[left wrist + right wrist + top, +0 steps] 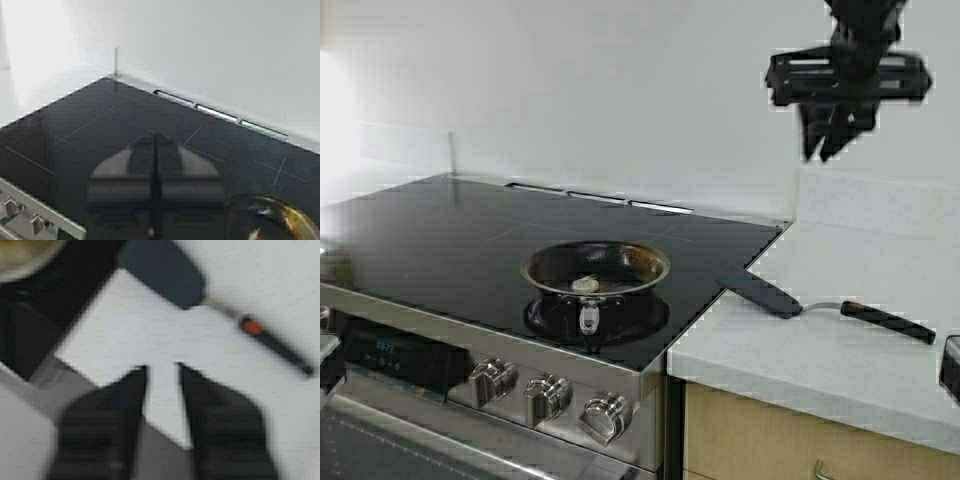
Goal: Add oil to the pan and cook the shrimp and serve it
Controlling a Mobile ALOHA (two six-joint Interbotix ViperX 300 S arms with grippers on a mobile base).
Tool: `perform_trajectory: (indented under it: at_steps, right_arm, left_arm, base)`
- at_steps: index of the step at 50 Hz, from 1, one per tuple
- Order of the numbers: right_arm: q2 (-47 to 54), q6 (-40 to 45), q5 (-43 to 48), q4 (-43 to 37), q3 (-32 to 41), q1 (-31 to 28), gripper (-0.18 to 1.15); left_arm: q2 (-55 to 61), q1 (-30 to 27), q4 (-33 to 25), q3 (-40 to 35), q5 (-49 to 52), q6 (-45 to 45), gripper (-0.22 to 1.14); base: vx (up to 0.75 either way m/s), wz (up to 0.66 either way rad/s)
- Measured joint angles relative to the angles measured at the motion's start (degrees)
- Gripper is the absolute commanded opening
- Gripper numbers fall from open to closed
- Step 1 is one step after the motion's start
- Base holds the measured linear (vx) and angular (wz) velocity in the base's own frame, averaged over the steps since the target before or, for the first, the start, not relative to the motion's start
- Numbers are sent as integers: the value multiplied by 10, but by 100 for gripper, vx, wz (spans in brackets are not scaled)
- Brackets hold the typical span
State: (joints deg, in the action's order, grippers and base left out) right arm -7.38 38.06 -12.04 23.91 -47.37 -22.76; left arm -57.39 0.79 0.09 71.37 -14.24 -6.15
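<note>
Pan (596,268) with shrimp (585,285) is centred on the cooktop (440,240); spatula (825,304) laid on the desk (840,350) beneath the right gripper (162,390), fingers widely parted; left gripper (155,200) fingers pressed together.

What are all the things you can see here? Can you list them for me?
Pan: one, shiny steel with a dark inside, on the front burner of the stove, its stubby handle pointing at the knobs.
Shrimp: one, pale, small, lying in the pan.
Stove: one, black glass top with a steel front.
Knobs: five in view, silver, along the stove front.
Spatula: one, dark blade and black handle with an orange band, on the counter, blade tip at the stove edge.
Counter: one, white, right of the stove.
Left gripper: black, jaws shut, held up high.
Right gripper: black, raised above the counter, jaws open.
</note>
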Motion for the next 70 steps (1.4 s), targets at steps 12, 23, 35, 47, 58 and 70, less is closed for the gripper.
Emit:
perform_trajectory:
  at_steps: [12, 23, 35, 47, 58, 70]
  right_arm:
    - [47, 58, 221, -150, -80, -2, 103]
    - [115, 64, 439, -366, -147, -44, 103]
    - [210, 86, 595, -659, -156, -151, 103]
    - [309, 158, 619, -746, -103, -175, 103]
    - [406, 242, 628, -715, -48, -167, 103]
    - [463, 281, 632, -621, -5, -77, 103]
  left_arm:
    - [0, 1, 0, 0, 0, 0, 3]
    - [0, 1, 0, 0, 0, 0, 3]
    - [0, 0, 0, 0, 0, -6, 3]
    - [0, 1, 0, 1, 0, -6, 3]
    - [0, 0, 0, 0, 0, -6, 3]
    - [0, 0, 0, 0, 0, -6, 3]
  base:
    - [0, 0]
    - [0, 0]
    - [0, 0]
    - [0, 0]
    - [0, 0]
    - [0, 0]
